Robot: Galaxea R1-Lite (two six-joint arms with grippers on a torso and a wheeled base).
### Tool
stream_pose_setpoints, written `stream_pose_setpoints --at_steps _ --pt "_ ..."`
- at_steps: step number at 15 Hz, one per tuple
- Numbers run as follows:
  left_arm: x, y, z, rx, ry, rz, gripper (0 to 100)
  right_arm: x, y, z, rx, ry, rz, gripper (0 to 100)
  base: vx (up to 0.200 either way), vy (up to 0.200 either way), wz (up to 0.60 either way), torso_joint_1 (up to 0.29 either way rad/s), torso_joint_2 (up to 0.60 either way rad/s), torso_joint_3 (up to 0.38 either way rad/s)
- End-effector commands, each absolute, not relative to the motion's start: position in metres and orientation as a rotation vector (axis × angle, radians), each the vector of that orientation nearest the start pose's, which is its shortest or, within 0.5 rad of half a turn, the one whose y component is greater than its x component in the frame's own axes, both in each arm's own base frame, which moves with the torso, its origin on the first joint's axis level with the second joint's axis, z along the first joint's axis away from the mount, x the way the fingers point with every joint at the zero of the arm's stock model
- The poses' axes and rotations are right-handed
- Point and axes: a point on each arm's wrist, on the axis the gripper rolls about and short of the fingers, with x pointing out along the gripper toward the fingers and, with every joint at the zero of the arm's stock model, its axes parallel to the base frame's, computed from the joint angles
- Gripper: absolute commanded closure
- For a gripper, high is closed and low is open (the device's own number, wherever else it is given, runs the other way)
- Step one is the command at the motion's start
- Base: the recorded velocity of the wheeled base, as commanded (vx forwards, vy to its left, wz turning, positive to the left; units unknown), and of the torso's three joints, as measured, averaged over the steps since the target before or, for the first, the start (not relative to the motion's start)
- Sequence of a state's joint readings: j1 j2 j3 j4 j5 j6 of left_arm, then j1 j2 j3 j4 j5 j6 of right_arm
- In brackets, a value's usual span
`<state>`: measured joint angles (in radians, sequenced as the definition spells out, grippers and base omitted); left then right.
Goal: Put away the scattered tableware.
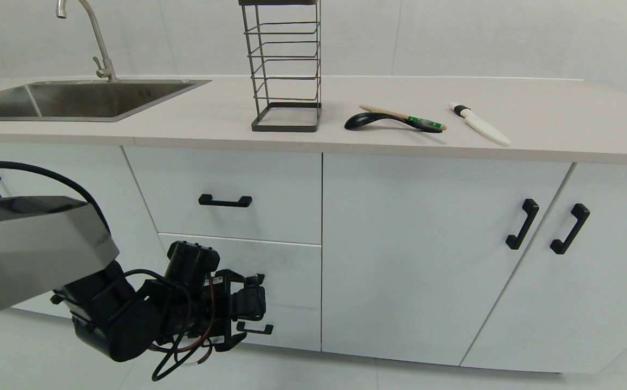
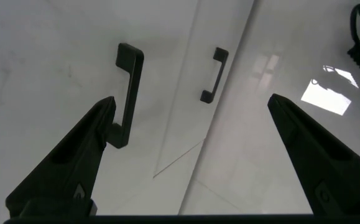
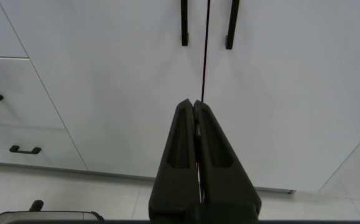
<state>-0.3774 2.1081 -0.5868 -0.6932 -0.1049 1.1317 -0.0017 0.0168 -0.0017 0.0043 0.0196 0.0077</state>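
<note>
On the bench (image 1: 535,103), to the right of an upright wire rack (image 1: 286,76), the tableware lies loose: a black spoon (image 1: 359,120) with a wooden stick (image 1: 384,111) touching or crossing its handle, and a white knife (image 1: 481,125) near them but apart. All three lie flat and untouched. The visible part of the rack holds nothing, and it is judged to be their destination, its tall frame suiting long items stood on end. A sink (image 1: 75,100) sits well apart at the far left. The left pincer (image 1: 251,311) hangs low before the lower drawer (image 1: 292,265), well below bench level, spread wide and holding nothing. Its wrist view shows a black handle (image 2: 127,93) just beside one finger (image 2: 74,162); contact is not established. The right pincer (image 3: 197,106) faces the cupboard doors (image 3: 105,62), fingers pressed together with nothing between them. The left arm is moving and the right is still, no item yet collected. The rack's top is cut off; whether the stick is one piece or a pair of chopsticks, and whether the knife wears a sheath, cannot be made out
</note>
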Motion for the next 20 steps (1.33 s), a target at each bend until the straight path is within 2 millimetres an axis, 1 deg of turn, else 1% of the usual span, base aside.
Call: stream_pose_setpoints --at_steps 1,3,5,10,14,20 --pt "0.288 -0.116 -0.004 1.153 0.509 -0.890 0 -0.022 0.000 0.076 0.008 0.022 0.018 100 0.000 0.000 0.00 0.000 0.00 0.000" --pt "0.299 -0.119 -0.008 1.156 0.492 -0.871 0 -0.022 0.000 0.076 0.008 0.022 0.018 100 0.000 0.000 0.00 0.000 0.00 0.000" --pt "0.306 -0.122 -0.011 1.154 0.486 -0.868 0 -0.022 0.000 0.076 0.008 0.022 0.018 100 0.000 0.000 0.00 0.000 0.00 0.000" --pt "0.315 -0.117 -0.019 1.145 0.508 -0.852 0 -0.022 0.000 0.076 0.008 0.022 0.018 100 0.000 0.000 0.00 0.000 0.00 0.000" --pt "0.325 -0.119 -0.028 1.144 0.511 -0.848 0 -0.022 0.000 0.076 0.008 0.022 0.018 100 0.000 0.000 0.00 0.000 0.00 0.000" --pt "0.337 -0.113 -0.035 1.137 0.513 -0.820 0 -0.022 0.000 0.076 0.008 0.022 0.018 100 0.000 0.000 0.00 0.000 0.00 0.000"
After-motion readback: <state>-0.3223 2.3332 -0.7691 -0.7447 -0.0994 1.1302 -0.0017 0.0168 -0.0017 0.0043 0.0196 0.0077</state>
